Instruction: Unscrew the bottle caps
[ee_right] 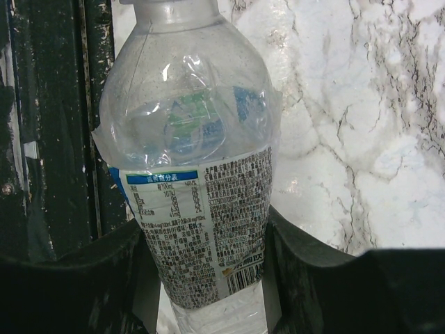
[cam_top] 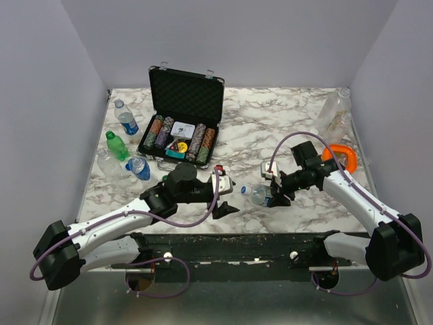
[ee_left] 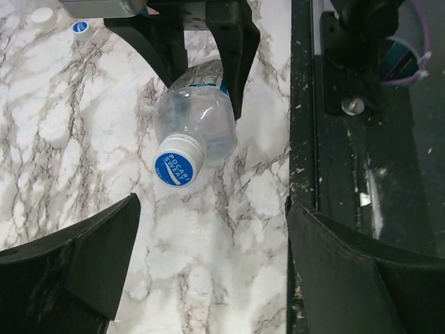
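A clear bottle (cam_top: pixel 259 195) with a blue and white label is held in the air above the table, near its front edge. My right gripper (cam_top: pixel 276 196) is shut on its body; in the right wrist view the fingers (ee_right: pixel 306 271) clamp the labelled part (ee_right: pixel 201 229). Its blue and white cap (ee_left: pixel 179 161) is on the neck and points toward my left gripper (cam_top: pixel 229 200). The left gripper (ee_left: pixel 212 223) is open wide and empty, a short way in front of the cap without touching it. The cap is out of the right wrist view.
Several more bottles stand or lie at the far left, one of them green (cam_top: pixel 116 145) and one blue-labelled (cam_top: pixel 126 119). An open black chip case (cam_top: pixel 183 112) stands at the back. A clear bottle (cam_top: pixel 334 112) and an orange object (cam_top: pixel 342 156) are at the right. Two loose caps (ee_left: pixel 81 28) lie beyond the held bottle.
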`<state>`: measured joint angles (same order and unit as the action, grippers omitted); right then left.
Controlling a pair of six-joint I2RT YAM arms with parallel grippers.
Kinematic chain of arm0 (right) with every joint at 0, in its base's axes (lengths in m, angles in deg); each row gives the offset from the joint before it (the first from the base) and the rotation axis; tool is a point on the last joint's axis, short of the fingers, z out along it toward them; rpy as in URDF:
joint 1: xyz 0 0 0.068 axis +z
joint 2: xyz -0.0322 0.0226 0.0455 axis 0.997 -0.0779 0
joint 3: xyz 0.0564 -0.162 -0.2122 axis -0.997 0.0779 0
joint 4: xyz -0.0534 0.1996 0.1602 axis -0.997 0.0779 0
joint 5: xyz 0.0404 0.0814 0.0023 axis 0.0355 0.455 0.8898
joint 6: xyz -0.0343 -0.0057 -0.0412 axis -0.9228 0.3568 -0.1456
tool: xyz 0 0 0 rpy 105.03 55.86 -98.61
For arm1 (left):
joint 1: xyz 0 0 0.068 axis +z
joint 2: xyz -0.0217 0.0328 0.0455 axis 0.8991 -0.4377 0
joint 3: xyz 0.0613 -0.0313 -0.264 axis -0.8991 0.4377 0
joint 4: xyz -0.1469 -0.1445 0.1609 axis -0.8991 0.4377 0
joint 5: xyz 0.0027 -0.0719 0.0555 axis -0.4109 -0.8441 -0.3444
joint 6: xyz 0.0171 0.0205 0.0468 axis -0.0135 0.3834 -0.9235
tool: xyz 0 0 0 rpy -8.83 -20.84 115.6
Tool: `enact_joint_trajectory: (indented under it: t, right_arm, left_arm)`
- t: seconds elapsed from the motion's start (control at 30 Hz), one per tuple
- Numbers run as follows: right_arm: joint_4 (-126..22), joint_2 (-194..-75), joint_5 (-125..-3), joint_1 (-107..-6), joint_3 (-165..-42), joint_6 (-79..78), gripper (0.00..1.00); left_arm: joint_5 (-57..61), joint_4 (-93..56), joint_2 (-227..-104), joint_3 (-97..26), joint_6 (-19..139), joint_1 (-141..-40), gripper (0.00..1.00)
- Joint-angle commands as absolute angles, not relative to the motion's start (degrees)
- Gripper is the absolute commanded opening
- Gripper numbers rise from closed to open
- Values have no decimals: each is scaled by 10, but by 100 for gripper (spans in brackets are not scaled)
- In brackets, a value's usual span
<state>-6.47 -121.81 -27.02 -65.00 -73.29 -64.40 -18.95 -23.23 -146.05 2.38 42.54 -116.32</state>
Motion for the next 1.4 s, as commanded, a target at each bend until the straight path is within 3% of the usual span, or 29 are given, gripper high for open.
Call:
enact_joint_trajectory:
  t: [0.0,0.27,0.43,0.53,0.73,0.87,0.9,1.13,1.37]
  right_arm:
    - [-54,-1212,-267,-649,-743,-654,29]
    - [-54,-1208,-265,-648,-743,-655,29]
    - [-53,-1205,-265,-648,-743,-657,29]
    - [-53,-1205,-265,-648,-743,-656,29]
    - [-53,-1204,-266,-649,-743,-657,29]
    - [-53,-1204,-266,-649,-743,-656,29]
    - [-53,-1205,-267,-648,-743,-656,29]
    - [-54,-1207,-267,-648,-742,-655,29]
    - [-54,-1210,-267,-649,-742,-654,29]
  left_arm:
    - [-237,-253,-1512,-1,269,-1163,91]
    - [-233,-266,-1590,-50,248,-1164,89]
    - [-243,-259,-1616,-68,254,-1164,81]
    - [-250,-246,-1630,-77,260,-1164,69]
    - [-255,-226,-1645,-90,267,-1164,55]
    - [-258,-225,-1642,-96,298,-1163,26]
    - [-258,-226,-1639,-98,309,-1163,24]
    - [-231,-262,-1614,-86,503,-1151,2]
    - [-159,-279,-1611,-81,826,-1145,0]
